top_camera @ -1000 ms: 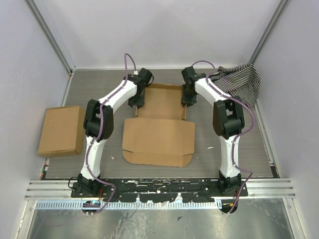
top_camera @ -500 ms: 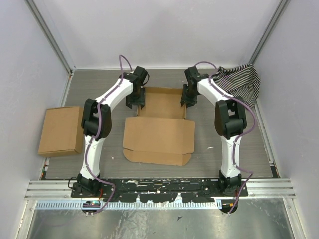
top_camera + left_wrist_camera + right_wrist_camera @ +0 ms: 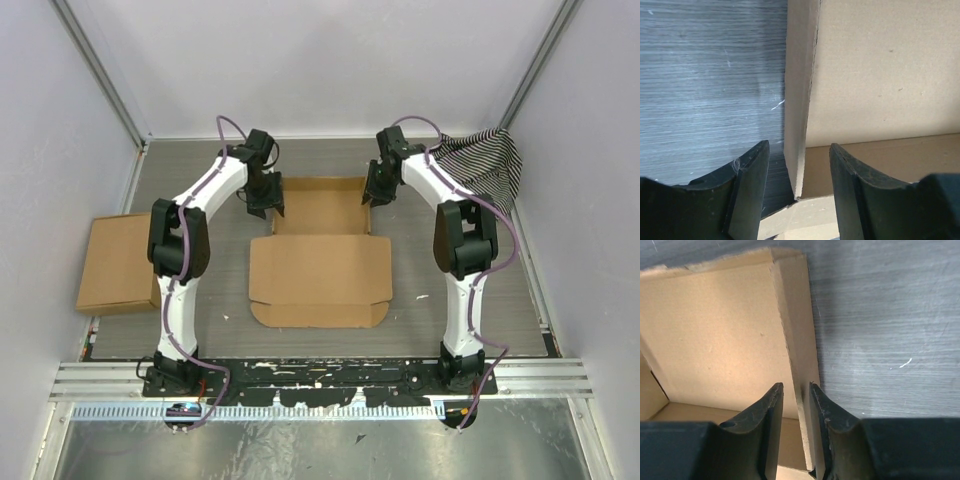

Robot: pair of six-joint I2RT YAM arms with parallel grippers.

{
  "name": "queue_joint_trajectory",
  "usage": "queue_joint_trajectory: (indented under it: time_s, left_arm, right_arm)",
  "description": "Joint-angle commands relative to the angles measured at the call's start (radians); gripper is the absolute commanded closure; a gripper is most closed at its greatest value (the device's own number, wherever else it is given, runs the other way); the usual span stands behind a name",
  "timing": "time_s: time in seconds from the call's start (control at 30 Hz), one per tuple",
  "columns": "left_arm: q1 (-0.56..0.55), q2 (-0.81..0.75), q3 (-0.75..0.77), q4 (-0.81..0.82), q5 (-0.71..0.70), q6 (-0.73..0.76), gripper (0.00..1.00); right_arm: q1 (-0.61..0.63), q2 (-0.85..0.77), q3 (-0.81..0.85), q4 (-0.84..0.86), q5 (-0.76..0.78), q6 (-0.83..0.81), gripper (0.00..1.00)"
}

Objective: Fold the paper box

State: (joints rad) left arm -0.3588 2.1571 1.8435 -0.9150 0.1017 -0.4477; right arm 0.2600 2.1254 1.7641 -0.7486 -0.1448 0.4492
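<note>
The paper box lies opened out mid-table, its wide front panel near me and its rear panel between the two arms. My left gripper is at the rear panel's left edge. In the left wrist view the gripper is open wide and straddles the raised left side flap without touching it. My right gripper is at the right edge. In the right wrist view the gripper is open only narrowly around the raised right side flap. The flap rests against the right finger, with a small gap to the left finger.
A narrower oblong brown cardboard piece lies at the left table edge. A black-and-white striped cloth is bunched in the back right corner. Walls close the table on three sides.
My left arm has swung outward to the left, its gripper staying at the box's rear left edge. The right gripper shifted slightly back. The box slid a little to the right.
</note>
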Motion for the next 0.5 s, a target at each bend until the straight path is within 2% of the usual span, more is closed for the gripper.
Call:
queue_joint_trajectory:
  time_s: [0.0, 0.17, 0.4, 0.47]
  left_arm:
    - [-0.008, -0.033, 0.051, -0.056, -0.075, 0.047, 0.43]
    - [-0.008, -0.092, -0.008, -0.04, -0.12, 0.058, 0.43]
    - [-0.008, -0.2, -0.068, -0.025, -0.14, 0.052, 0.44]
    - [-0.008, -0.226, -0.078, -0.019, -0.123, 0.053, 0.44]
  right_arm:
    - [0.005, 0.019, 0.099, -0.017, 0.082, -0.017, 0.68]
    - [0.004, 0.053, 0.116, -0.035, 0.138, -0.017, 0.76]
    - [0.014, 0.053, 0.097, 0.016, 0.218, -0.027, 0.77]
    - [0.023, 0.064, 0.106, 0.009, 0.26, -0.02, 0.86]
